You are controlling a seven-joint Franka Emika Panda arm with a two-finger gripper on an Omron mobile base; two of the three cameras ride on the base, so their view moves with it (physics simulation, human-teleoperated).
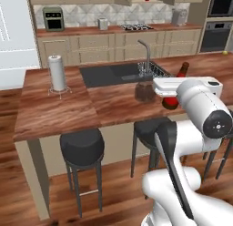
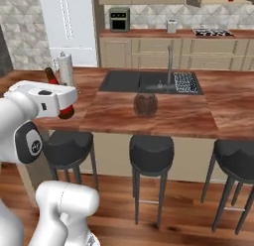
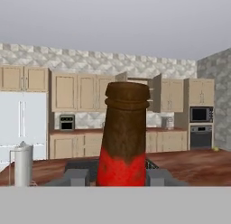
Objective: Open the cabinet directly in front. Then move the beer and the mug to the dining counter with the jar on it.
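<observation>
White paper-towel roll (image 1: 57,72) upright on a wire stand, near the left end of the island top. Three black round stools (image 1: 82,147) ranged along the near side, on wood-plank flooring. Against the far wall: olive toaster oven (image 1: 53,18), small pale canister (image 1: 103,23), black hob (image 1: 136,26), grey kettle-like vessel (image 1: 179,17). Built-in wall ovens (image 1: 217,24) at far right. White fridge (image 2: 68,27) at left.
</observation>
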